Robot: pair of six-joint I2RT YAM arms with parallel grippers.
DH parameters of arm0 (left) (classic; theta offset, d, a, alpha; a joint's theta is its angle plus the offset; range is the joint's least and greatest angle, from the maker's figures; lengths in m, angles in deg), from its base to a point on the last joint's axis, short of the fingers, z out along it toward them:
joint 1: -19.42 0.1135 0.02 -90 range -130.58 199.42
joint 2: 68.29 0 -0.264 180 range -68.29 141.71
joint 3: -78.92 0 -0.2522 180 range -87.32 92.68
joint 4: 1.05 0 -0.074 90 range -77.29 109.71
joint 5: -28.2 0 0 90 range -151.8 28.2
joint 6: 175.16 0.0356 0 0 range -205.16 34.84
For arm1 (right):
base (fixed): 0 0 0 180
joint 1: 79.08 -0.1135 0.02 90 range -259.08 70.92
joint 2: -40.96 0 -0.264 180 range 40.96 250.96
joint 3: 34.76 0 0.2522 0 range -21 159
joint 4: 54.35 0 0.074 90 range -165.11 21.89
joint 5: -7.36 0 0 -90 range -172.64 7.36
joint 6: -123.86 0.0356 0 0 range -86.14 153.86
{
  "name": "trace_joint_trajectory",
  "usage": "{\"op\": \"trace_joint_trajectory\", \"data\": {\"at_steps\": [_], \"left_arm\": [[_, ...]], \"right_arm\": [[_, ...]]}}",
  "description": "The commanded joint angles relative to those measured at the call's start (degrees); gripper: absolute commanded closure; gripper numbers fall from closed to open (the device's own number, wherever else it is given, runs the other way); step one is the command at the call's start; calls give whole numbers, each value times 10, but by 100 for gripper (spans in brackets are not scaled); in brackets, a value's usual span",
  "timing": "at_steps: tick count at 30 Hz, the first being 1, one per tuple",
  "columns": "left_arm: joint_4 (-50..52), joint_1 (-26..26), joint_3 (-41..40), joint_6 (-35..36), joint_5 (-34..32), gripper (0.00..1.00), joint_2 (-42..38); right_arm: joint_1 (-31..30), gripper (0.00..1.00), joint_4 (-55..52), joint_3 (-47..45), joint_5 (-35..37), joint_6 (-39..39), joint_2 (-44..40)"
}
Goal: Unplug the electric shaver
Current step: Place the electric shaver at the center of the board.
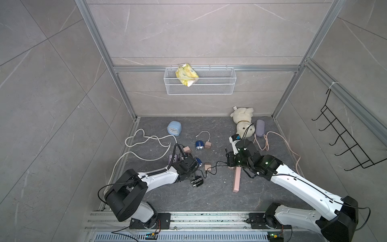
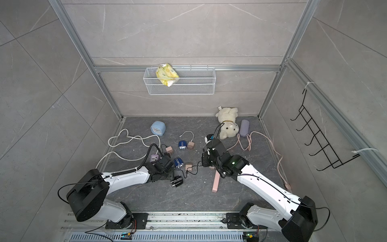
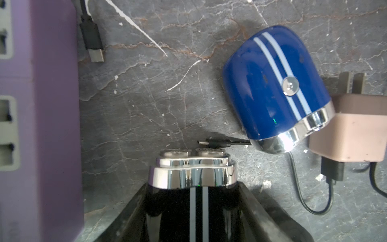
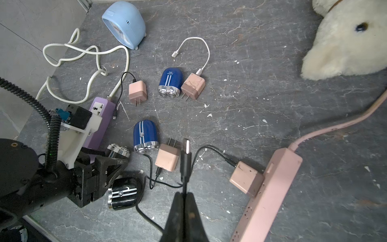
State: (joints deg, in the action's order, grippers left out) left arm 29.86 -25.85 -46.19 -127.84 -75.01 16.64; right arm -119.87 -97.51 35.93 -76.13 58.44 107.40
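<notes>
Dark floor [image 1: 188,194], grey tile walls [image 1: 199,31]; L end effector [image 3: 192,188] holds black shaver [image 3: 173,213], R end effector [image 4: 183,193] pinches plug [image 4: 186,159].

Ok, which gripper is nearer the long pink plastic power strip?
Right. The right gripper, pinching a black cable plug, is beside the pink power strip; the left gripper, holding a black shaver, is farther off.

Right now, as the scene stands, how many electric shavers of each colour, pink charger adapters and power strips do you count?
Blue electric shavers: 2
Black electric shavers: 2
Pink charger adapters: 4
Power strips, purple and pink: 2
Total: 10
</notes>
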Motion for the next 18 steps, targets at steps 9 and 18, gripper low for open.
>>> {"op": "trace_joint_trajectory", "data": {"at_steps": [9,18], "left_arm": [[15,22,-36,-19,-6,70,-5],[38,25,-39,-30,-7,50,-7]], "right_arm": [[2,100,-8,18,-18,3,22],[2,100,-7,29,-38,3,52]]}}
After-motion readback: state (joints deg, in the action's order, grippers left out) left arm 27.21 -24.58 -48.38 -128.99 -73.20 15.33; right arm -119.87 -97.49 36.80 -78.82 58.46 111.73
